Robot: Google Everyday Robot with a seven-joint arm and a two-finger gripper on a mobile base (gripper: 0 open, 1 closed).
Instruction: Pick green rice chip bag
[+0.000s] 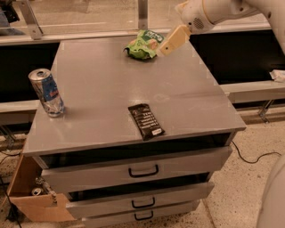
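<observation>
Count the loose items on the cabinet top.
3. The green rice chip bag lies at the far edge, a drink can stands near the left edge, and a dark bar wrapper lies front-centre. The gripper is just right of the bag. Nothing seems hidden.

A grey metal 3-drawer table (111, 84) stands on speckled floor (249, 182). Glass panes (89, 13) back its far edge, where the cream gripper (171, 41) hangs. A brown cardboard box (26, 202) sits below its front-left corner.
</observation>
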